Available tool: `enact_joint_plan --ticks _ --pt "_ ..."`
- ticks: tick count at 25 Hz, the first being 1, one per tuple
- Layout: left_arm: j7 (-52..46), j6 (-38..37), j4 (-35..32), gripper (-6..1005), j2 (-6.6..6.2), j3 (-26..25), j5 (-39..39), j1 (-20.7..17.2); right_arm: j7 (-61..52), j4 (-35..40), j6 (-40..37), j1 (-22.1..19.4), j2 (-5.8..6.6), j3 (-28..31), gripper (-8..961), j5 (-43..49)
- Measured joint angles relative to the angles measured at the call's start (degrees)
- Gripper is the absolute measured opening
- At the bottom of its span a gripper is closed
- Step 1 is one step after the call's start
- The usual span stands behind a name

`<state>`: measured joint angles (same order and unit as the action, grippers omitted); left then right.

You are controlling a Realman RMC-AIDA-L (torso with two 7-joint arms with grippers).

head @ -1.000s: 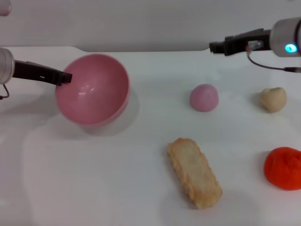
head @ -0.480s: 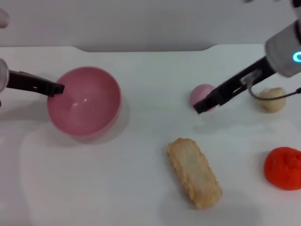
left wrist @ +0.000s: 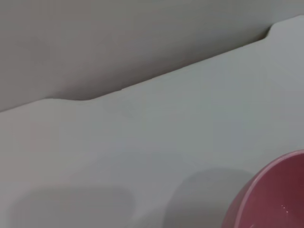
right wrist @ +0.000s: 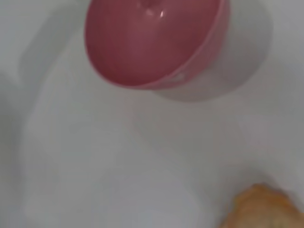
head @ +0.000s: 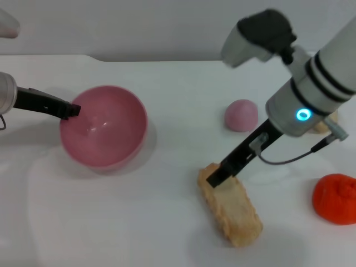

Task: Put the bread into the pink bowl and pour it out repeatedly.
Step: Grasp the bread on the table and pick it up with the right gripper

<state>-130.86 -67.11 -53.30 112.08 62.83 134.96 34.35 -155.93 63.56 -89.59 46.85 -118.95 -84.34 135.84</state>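
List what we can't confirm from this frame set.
- Right end effector, head view: its tip sits at the bread's far end; contact or grip unclear.
- Left end effector, head view: at the pink bowl rim; grip unclear.
- Beige lump, head view: mostly hidden behind the right arm.
- Wrist views: no fingers visible.

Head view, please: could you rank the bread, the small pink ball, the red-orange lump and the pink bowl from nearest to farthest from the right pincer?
1. Bread, directly under the right pincer.
2. Small pink ball, behind it.
3. Red-orange lump, far right.
4. Pink bowl, far left, at the left pincer.
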Motion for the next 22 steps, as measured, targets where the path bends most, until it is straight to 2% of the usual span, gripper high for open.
enact_joint_plan --ticks 7,15,22 --pt "0.0 -0.2 -0.1 46 0.55 0.9 0.4 0.5 0.2 -4.0 4.9 -0.7 -0.17 -6.0 463 -1.1" --pt "0.0 -0.3 -0.1 46 0.66 1.1 0.4 0.9 0.8 -8.2 6.7 -0.8 -0.20 -6.4 463 -1.7" --pt "0.0 0.0 0.0 46 0.74 1.2 0.4 1.0 0.9 -8.6 7.0 -0.9 -0.07 -6.4 463 -0.7"
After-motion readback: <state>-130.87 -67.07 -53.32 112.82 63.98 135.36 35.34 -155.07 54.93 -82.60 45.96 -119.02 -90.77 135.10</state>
